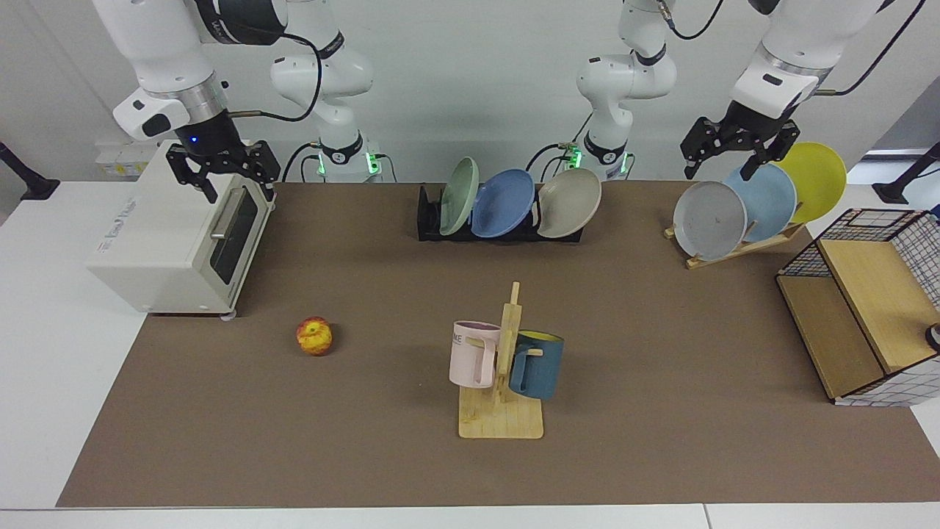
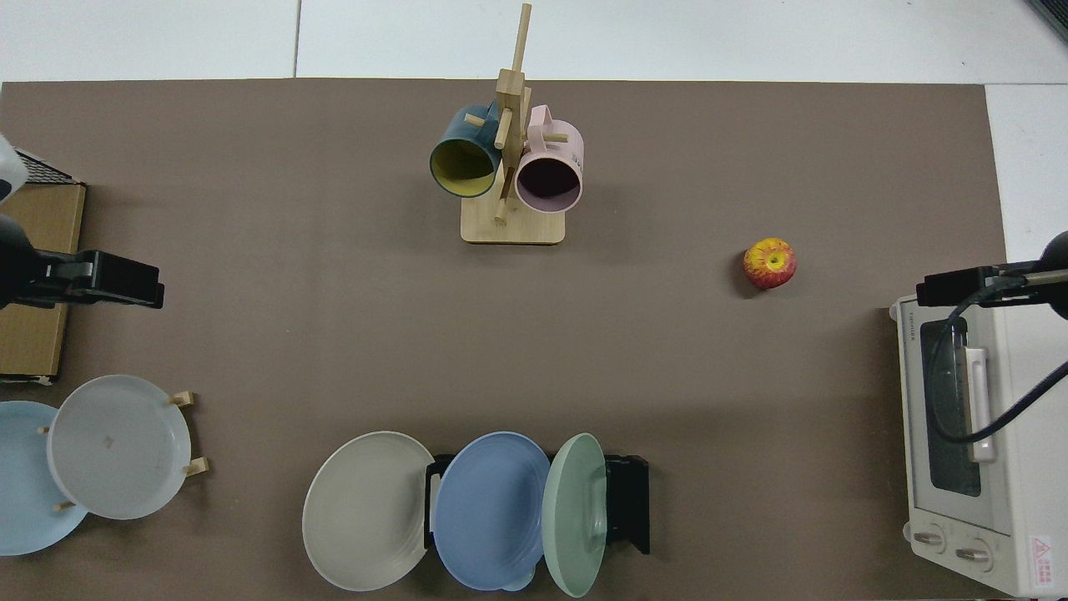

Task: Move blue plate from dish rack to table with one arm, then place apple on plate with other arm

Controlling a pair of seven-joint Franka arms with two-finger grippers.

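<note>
The blue plate (image 1: 503, 202) (image 2: 492, 509) stands on edge in the black dish rack (image 1: 426, 220) (image 2: 627, 501), between a pale green plate and a beige one. The apple (image 1: 314, 336) (image 2: 769, 263) lies alone on the brown mat of the table (image 1: 661, 441). My right gripper (image 1: 241, 192) (image 2: 959, 286) hangs open and empty above the toaster oven, far from the apple. My left gripper (image 1: 717, 175) (image 2: 108, 280) hangs open and empty above the wooden plate rack, well to the side of the dish rack.
A white toaster oven (image 1: 176, 242) sits at the mat's edge under the right gripper. A tilted wooden rack (image 1: 742, 246) holds grey, pale blue and yellow plates. A wooden mug stand (image 1: 503, 411) carries a pink and a dark blue mug. A wire-and-wood shelf (image 1: 859, 316) stands beside the plate rack.
</note>
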